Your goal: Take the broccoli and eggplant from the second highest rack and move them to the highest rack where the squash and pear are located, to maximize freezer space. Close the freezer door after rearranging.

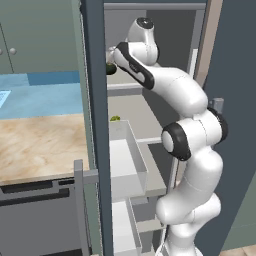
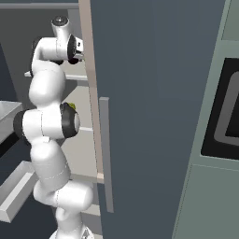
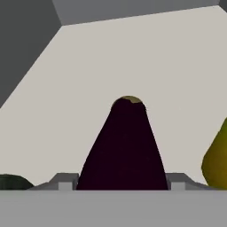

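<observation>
Hand [image 3: 119, 185] with its fingers either side of the dark eggplant [image 3: 124, 146]; whether it grips cannot be told; yellow pear [image 3: 217, 157] at 3 o'clock on the pale rack [image 3: 88, 66]

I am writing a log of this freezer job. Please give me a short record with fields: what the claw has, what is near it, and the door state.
claw: in the hand view the dark purple tapered eggplant sits between its two fingertips; a firm grip cannot be confirmed
beside eggplant: yellow-green rounded fruit on one side, dark green item on the other
surface: pale flat freezer shelf
arm: reaches into the upper freezer
freezer door: dark blue-grey door, open
</observation>
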